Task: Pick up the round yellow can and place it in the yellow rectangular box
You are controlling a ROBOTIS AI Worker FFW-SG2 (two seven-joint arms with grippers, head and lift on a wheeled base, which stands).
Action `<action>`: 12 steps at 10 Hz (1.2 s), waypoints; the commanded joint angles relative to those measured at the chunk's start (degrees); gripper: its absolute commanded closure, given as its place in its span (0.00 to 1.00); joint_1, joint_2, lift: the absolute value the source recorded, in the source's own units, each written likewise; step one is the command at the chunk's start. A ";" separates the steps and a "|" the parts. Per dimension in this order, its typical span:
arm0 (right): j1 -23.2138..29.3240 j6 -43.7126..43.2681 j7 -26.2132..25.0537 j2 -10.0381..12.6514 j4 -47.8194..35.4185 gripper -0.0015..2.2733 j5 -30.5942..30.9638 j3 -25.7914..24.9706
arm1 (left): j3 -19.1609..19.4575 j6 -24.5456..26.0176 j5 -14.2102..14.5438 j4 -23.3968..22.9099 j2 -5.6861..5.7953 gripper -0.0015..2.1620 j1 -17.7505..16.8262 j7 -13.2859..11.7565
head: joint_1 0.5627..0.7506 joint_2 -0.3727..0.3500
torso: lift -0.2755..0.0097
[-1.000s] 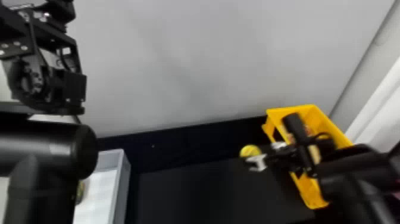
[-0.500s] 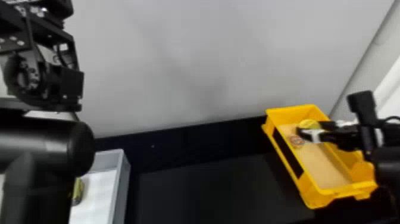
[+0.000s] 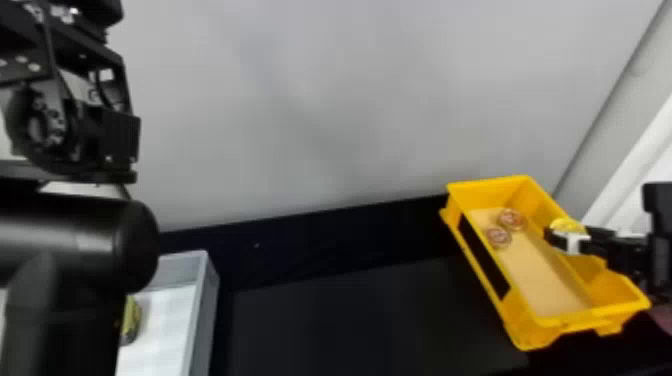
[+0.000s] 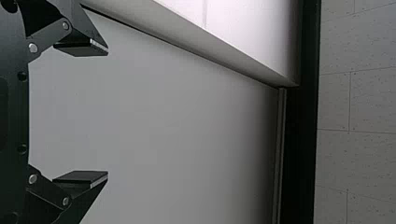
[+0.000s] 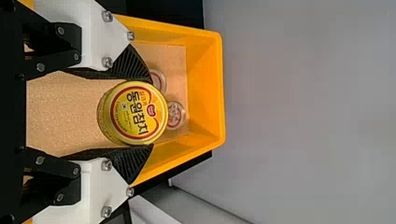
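Change noted: the round yellow can (image 5: 135, 114), pinched in my right gripper (image 5: 152, 113), has crossed to above the yellow rectangular box (image 3: 539, 330), frame right; release appears due. Left gripper (image 4: 108, 112): spread.

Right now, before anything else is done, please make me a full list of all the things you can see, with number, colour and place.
Round yellow can: one, yellow with red ring, between the right fingers, over the box
Yellow rectangular box: one, yellow, on the table's right
Small round items: two, clear and reddish, inside that box
Grey bin: one, grey with white bottom, left
Partly hidden item: one, yellow and dark, in the grey bin
Table: one, black, below
Wall: one, grey, behind
Arms: two, black, left and right sides
Left gripper: one, black, open, away from the bins
Right gripper: one, black and white, holding the can
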 commanded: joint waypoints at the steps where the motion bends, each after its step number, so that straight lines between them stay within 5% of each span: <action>1: -2.42 -1.74 -4.26 -3.88 11.30 0.26 -11.90 3.80 | -0.24 -0.17 -0.25 0.12 -0.08 0.15 -0.36 -0.10 | 0.95 0.54 | 0.96; 5: -9.01 -2.00 -3.30 -6.17 24.84 0.26 -15.06 6.44 | -0.68 -0.87 -0.43 0.91 -0.26 0.15 -1.16 -0.54 | 0.95 0.54 | 0.96; 12: -12.17 0.11 -4.26 -7.75 33.10 0.26 -15.06 8.29 | -1.30 -1.57 -0.43 1.61 -0.35 0.15 -1.86 -0.98 | 0.95 0.54 | 0.96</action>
